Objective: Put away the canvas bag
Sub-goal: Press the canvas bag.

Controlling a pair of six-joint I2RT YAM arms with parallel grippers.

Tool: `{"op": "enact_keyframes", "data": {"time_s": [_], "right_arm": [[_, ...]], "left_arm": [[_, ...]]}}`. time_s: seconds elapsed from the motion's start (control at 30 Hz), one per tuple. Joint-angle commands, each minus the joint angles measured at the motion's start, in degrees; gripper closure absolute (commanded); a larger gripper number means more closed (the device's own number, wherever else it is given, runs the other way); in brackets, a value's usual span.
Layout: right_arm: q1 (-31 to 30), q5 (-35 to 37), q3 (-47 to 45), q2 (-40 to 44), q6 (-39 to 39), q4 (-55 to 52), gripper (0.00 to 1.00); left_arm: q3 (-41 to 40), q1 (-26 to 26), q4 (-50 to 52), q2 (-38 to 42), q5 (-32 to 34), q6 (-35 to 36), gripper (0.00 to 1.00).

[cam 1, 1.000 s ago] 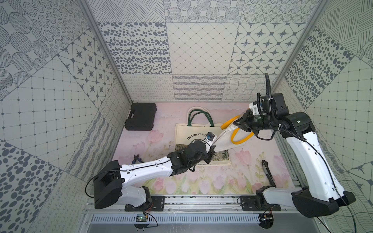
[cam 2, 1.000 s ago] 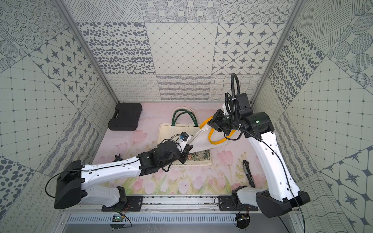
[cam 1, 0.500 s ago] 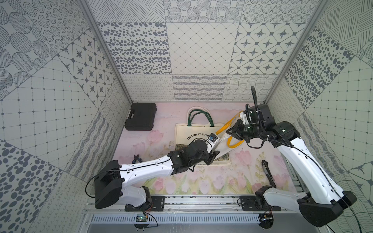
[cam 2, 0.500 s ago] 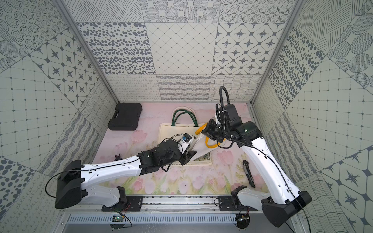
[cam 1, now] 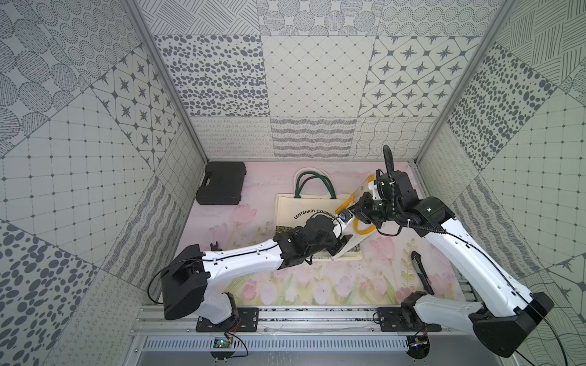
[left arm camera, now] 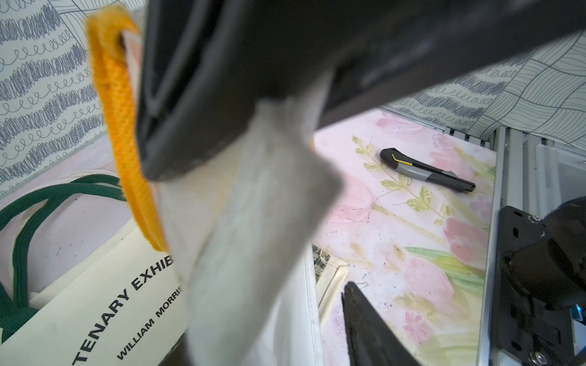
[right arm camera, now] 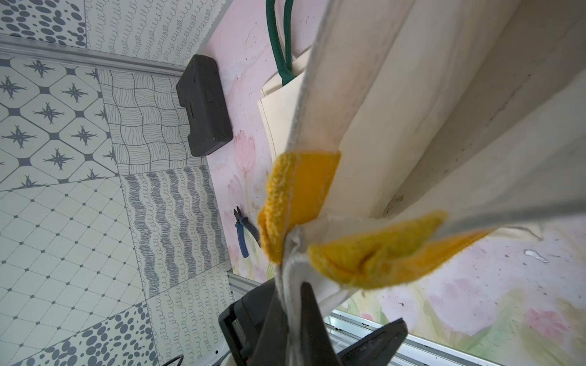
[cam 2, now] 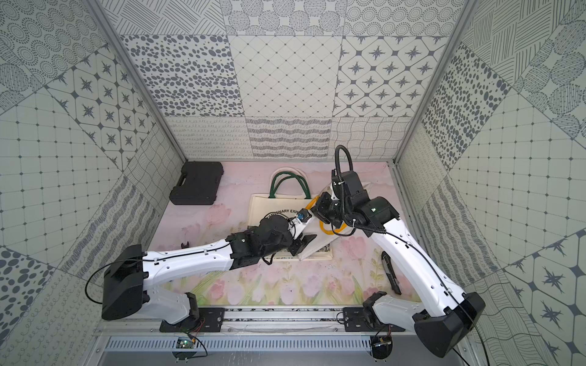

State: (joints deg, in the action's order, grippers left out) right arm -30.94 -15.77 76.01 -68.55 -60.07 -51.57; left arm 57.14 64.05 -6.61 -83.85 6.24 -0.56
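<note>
The canvas bag (right arm camera: pixel 412 111) is off the table (cam 1: pixel 317 285) at its mouth end. My right hand (right arm camera: pixel 290 301) is pinched tight on the hem, right beside the roots of the yellow straps (right arm camera: pixel 298 190). From there the cloth slopes down until its low end rests on the printed tote (cam 1: pixel 304 209), which lies flat mid-table. My left hand (left arm camera: pixel 250 228) sits at that low end with its jaws apart; cloth runs between them, but nothing is gripped.

I judge the bag light, limp and not slippery. It sags and creases and will likely swing, so one pinch lifts it but won't shape it. The doubled hem by the strap stitching looks like the firm place to hold, and the bottom corner is the second grip I'd want.

The tote's green handles (cam 1: pixel 314 183) lie close by and could snag. A black case (cam 1: pixel 222 183) sits in the far left corner, a utility knife (cam 1: pixel 420 272) lies beside the right arm, and pliers (cam 1: pixel 215 245) lie near the left wall, all well apart from the bag.
</note>
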Motion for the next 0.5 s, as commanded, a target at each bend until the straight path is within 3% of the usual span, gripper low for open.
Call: {"op": "enact_keyframes", "data": {"time_s": [0.0,0.23,0.47], "right_arm": [[-1.05,-2.80,-0.33,1.67,-1.84,5.21,1.00],[-1.40,-3.39,-1.92,2.06,-1.71,5.25,1.00],[-1.33,-3.05,-4.38,3.25,-1.81,5.61,1.00]], "left_arm": [[2.08,-0.42,-3.51,-0.78,1.42,2.93,0.50],[3.44,-0.40,-5.43,-0.17,6.29,5.03,0.47],[2.67,-0.42,-8.63,2.92,1.43,10.12,0.62]]}}
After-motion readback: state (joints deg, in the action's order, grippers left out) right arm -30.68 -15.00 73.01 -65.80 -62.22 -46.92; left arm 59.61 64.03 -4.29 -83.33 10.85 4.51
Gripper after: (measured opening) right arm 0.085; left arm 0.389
